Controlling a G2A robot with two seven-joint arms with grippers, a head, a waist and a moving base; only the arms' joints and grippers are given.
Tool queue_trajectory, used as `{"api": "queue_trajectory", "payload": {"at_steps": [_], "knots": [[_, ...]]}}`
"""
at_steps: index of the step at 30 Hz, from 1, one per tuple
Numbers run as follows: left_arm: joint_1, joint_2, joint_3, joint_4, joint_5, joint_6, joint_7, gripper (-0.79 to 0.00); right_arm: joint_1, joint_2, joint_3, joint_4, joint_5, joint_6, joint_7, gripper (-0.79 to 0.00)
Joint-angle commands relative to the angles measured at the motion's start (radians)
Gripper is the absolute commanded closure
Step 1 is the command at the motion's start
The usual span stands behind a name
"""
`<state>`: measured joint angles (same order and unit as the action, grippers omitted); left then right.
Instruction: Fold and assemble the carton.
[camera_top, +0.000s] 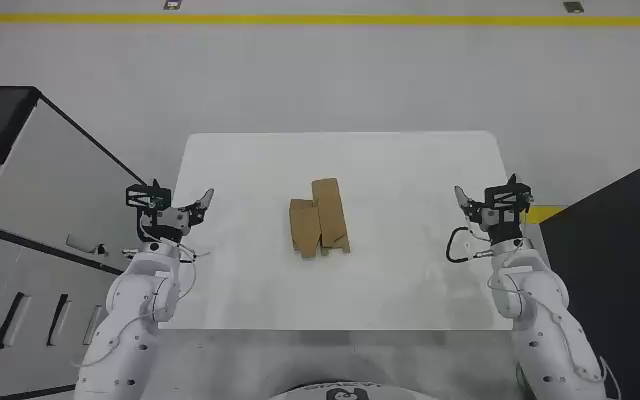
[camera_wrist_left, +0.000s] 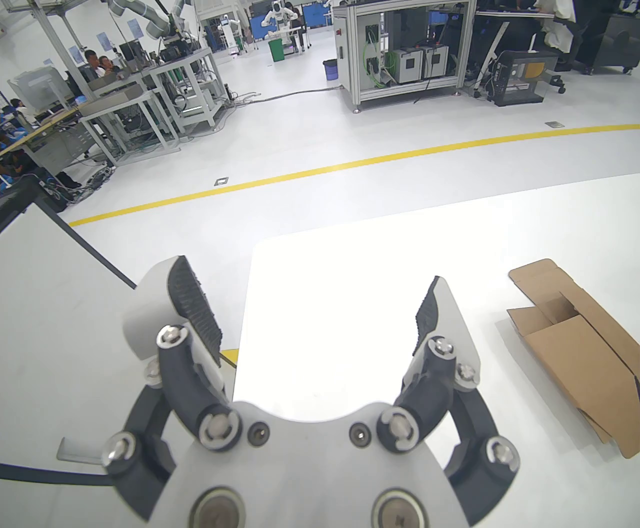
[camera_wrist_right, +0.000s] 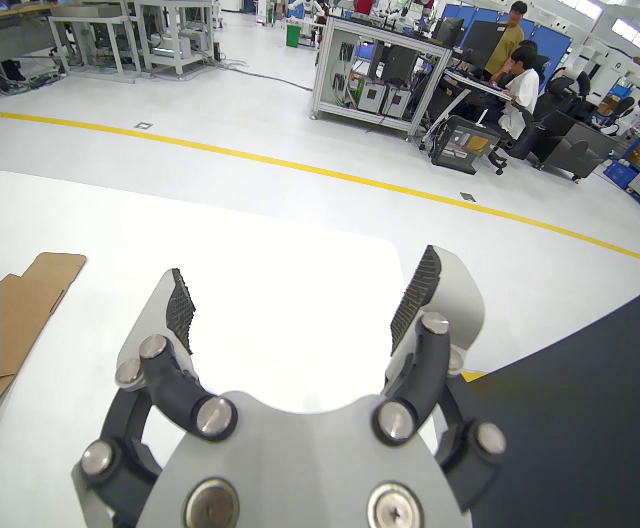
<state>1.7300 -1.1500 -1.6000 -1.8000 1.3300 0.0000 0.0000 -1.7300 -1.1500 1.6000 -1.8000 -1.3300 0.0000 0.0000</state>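
Observation:
A flattened brown carton (camera_top: 319, 219) lies near the middle of the white table (camera_top: 400, 290), its flaps spread. The left wrist view shows the carton (camera_wrist_left: 575, 345) off to one side, and the right wrist view catches an end of the carton (camera_wrist_right: 30, 305). My left gripper (camera_top: 182, 199) hangs at the table's left edge, open and holding nothing; its ribbed pads (camera_wrist_left: 192, 305) stand wide apart. My right gripper (camera_top: 490, 196) hangs at the table's right edge, likewise open and holding nothing, with black pads (camera_wrist_right: 417, 295) spread.
A dark panel (camera_top: 600, 250) stands just beyond the table's right edge, and a black-framed surface (camera_top: 60, 190) lies past the left edge. A yellow floor line (camera_top: 320, 18) runs behind the table. Bare tabletop surrounds the carton on all sides.

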Motion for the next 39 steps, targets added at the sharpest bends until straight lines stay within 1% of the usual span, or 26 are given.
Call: {"api": "queue_trajectory", "payload": {"at_steps": [1,10,16,20,30,31,32,34,35,39], "knots": [[0.0,0.0,0.0,0.0,0.0,0.0,0.0,-0.785,0.0,0.0,0.0,0.0,0.0,0.0,0.0,-0.785],[-0.001,-0.001,0.003,-0.001,-0.003,-0.005,0.001,-0.785,0.0,0.0,0.0,0.0,0.0,0.0,0.0,-0.785],[0.008,-0.003,0.049,-0.036,0.009,-0.073,-0.002,-0.785,0.0,0.0,0.0,0.0,0.0,0.0,0.0,-0.785],[0.03,-0.006,0.095,-0.061,0.055,-0.093,-0.008,-0.785,0.0,0.0,0.0,0.0,0.0,0.0,0.0,-0.785],[0.03,-0.006,0.095,-0.061,0.056,-0.093,-0.007,-0.785,0.0,0.0,0.0,0.0,0.0,0.0,0.0,-0.785],[0.03,-0.005,0.102,-0.063,0.073,-0.105,-0.002,-0.785,0.0,0.0,0.0,0.0,0.0,0.0,0.0,-0.785],[0.034,-0.006,0.114,-0.068,0.082,-0.116,0.0,-0.785,0.0,0.0,0.0,0.0,0.0,0.0,0.0,-0.785],[0.04,-0.011,0.145,-0.076,0.063,-0.102,-0.007,-0.785,0.0,0.0,0.0,0.0,0.0,0.0,0.0,-0.785],[0.038,-0.012,0.165,-0.081,0.087,-0.097,-0.004,-0.785,0.0,0.0,0.0,0.0,0.0,0.0,0.0,-0.785],[0.042,-0.023,0.264,-0.076,0.19,-0.028,0.052,-0.785,0.0,0.0,0.0,0.0,0.0,0.0,0.0,-0.785]]}}
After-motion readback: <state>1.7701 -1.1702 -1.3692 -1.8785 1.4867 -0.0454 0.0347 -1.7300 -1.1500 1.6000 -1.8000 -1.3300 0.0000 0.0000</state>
